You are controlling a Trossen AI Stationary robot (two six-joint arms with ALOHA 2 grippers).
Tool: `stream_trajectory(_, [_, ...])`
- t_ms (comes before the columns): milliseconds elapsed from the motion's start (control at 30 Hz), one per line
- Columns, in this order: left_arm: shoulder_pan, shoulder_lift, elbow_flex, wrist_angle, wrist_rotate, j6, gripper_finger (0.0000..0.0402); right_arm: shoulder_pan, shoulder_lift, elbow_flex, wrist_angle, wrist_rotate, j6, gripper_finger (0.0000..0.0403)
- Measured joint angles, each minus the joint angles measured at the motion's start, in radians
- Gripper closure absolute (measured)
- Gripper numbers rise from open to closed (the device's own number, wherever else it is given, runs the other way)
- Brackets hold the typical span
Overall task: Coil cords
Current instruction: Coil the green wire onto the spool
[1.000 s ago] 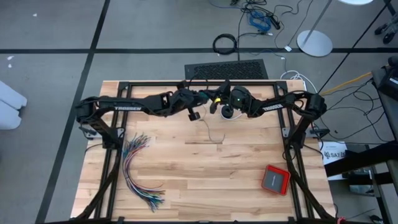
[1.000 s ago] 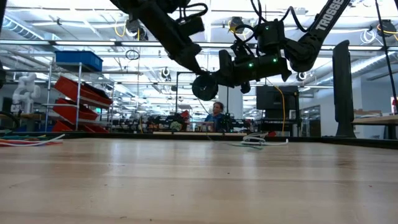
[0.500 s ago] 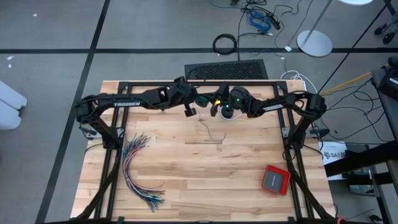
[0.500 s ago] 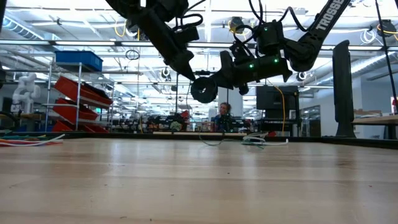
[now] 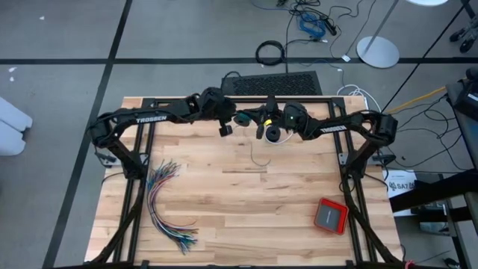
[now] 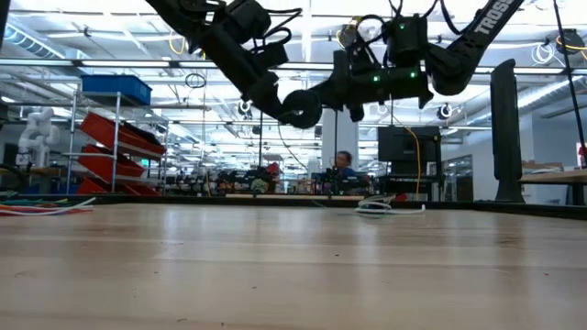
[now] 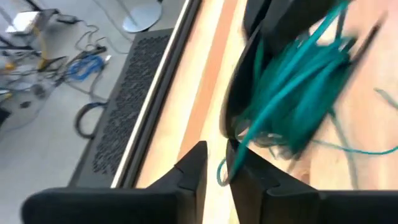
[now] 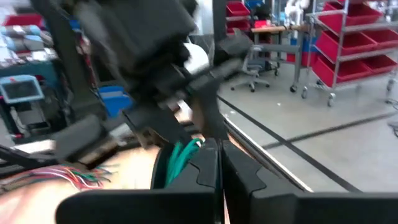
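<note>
The teal cord is wound on a black spool [image 7: 298,93] that hangs in the air over the table's far middle, seen as a dark ring [image 6: 298,108] in the low view. My right gripper [image 8: 219,163] is shut on it. My left gripper [image 7: 217,171] is right beside the spool on its left side [image 5: 224,125]. Its fingers stand a little apart, with one teal strand [image 7: 222,175] in the gap. The cord's loose tail [image 5: 258,158] trails down onto the wood. A small bundle with a white end [image 5: 281,142] lies on the table under my right arm. My left gripper has a teal strand [image 7: 222,175] between its slightly parted fingers; whether the fingers touch it I cannot tell. My right gripper pinches the spool's thin black rim between its shut fingers, which point level toward the table's left. The spool hangs clear of the table, with the cord's tail slack below.
A fan of many-coloured wires [image 5: 168,205] lies near the table's left edge. A red and grey box [image 5: 330,215] sits at the near right. A black perforated mat [image 5: 272,82] lies beyond the far edge. The wood between them is bare.
My left gripper has swung toward the table's far edge, staying next to the spool. My right gripper has risen a little with the spool, which now hangs higher above the table.
</note>
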Motion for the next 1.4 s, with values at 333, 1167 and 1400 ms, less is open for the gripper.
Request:
stream_trajectory(333, [0.068,0.001,-0.071,0.166,0.182,-0.049,0.0315,0.001,-0.11,0.0,0.024,-0.017,-0.034,0.0403])
stream_trajectory(1167, [0.04,0.049,-0.465,1.13,0.084,-0.289,0.0316,-0.021,-0.259,0.0,0.058,0.02,-0.109,0.0403])
stream_trajectory(1400, [0.025,0.142,-0.465,1.243,0.041,-0.342,0.0337,-0.02,-0.259,0.0,0.072,0.023,-0.104,0.0403])
